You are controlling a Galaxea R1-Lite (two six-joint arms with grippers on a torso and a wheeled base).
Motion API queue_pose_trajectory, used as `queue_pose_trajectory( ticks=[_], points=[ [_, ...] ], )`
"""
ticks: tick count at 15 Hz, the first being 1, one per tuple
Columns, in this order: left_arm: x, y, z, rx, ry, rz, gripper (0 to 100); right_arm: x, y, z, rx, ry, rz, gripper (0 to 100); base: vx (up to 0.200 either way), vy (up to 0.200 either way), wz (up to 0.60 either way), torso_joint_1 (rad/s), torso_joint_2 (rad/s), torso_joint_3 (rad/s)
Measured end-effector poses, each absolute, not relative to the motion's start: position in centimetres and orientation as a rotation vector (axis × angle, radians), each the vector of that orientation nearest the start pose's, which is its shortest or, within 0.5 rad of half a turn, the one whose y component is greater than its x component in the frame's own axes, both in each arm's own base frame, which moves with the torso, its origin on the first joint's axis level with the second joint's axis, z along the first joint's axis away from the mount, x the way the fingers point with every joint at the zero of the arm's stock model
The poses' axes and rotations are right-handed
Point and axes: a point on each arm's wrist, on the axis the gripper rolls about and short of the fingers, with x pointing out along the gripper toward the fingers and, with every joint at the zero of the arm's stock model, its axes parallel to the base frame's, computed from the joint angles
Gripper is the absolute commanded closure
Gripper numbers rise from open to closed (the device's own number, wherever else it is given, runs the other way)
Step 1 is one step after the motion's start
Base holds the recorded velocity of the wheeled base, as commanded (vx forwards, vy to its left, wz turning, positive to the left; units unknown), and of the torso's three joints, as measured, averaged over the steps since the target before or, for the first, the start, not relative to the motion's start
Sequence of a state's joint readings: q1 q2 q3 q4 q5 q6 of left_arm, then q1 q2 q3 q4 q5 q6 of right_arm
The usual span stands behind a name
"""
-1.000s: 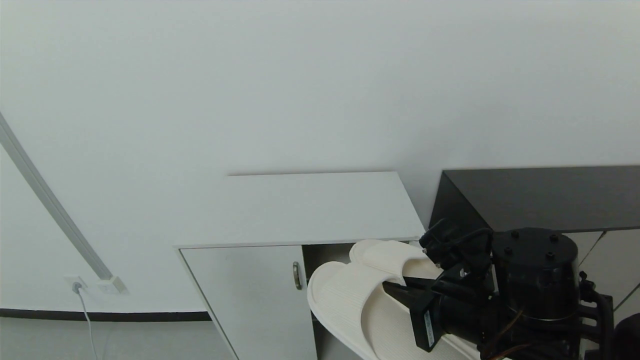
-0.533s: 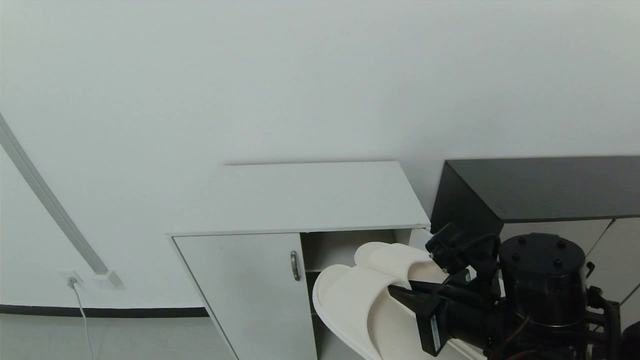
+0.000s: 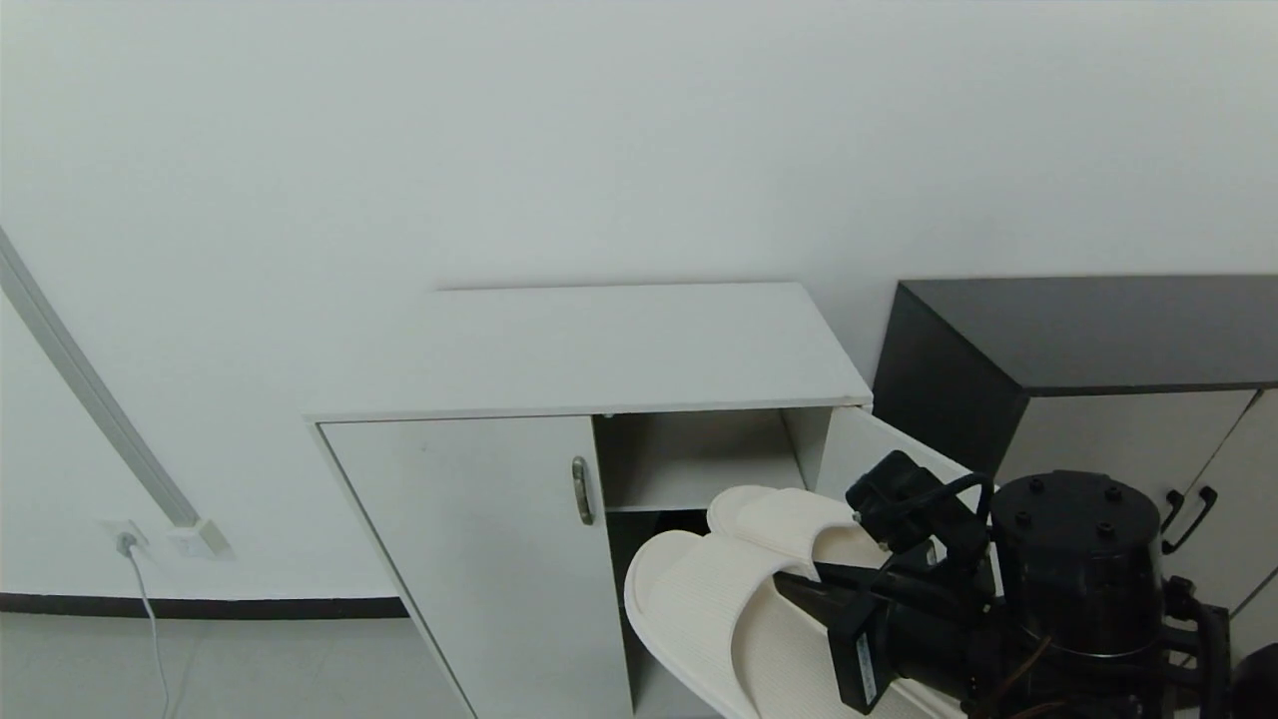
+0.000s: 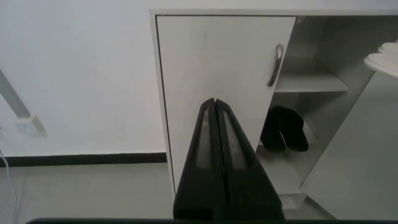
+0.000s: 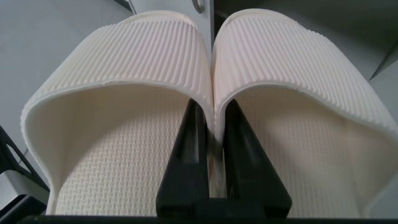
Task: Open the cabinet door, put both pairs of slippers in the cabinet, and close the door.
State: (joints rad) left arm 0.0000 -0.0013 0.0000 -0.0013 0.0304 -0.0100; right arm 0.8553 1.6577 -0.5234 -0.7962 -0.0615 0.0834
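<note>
Grip first: my right hand (image 5: 212, 121) clamps the touching inner walls of two ribbed cream slippers (image 5: 155, 74), held before the white cabinet (image 3: 619, 350), its right door (image 3: 869, 449) swung open. My left hand (image 4: 214, 109) is clenched, empty; its wrist view catches dark shoes (image 4: 284, 129) under the cabinet's shelf.

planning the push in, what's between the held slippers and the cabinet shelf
Nothing; in the head view the stretch from the cream slippers to the cabinet shelf is bare.
</note>
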Motion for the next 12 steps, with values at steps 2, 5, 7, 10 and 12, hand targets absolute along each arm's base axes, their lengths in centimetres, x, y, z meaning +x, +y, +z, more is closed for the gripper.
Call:
queue_pose_trajectory(
  ticks=[2, 5, 7, 10, 12],
  points=[
    [-2.29, 0.07, 7.56, -0.01, -0.003, 0.03, 100, 17.56, 20.03, 13.65, -0.084, 0.338, 0.775, 100, 0.0, 0.0, 0.0, -0.2, 0.53, 0.32],
    [-2.29, 0.07, 7.56, -0.01, -0.003, 0.03, 100, 17.57, 20.12, 13.43, -0.092, 0.343, 0.777, 100, 0.0, 0.0, 0.0, -0.188, 0.51, 0.321],
    [-2.29, 0.07, 7.56, -0.01, -0.003, 0.03, 100, 17.56, 20.18, 13.32, -0.094, 0.346, 0.778, 100, 0.0, 0.0, 0.0, -0.181, 0.5, 0.322],
    [-2.29, 0.07, 7.56, -0.01, -0.003, 0.03, 100, 17.41, 20.25, 13.09, -0.099, 0.354, 0.783, 100, 0.0, 0.0, 0.0, -0.16, 0.48, 0.325],
    [-2.29, 0.07, 7.56, -0.01, -0.003, 0.03, 100, 17.38, 20.28, 13.04, -0.1, 0.355, 0.785, 100, 0.0, 0.0, 0.0, -0.129, 0.47, 0.334]
  ],
)
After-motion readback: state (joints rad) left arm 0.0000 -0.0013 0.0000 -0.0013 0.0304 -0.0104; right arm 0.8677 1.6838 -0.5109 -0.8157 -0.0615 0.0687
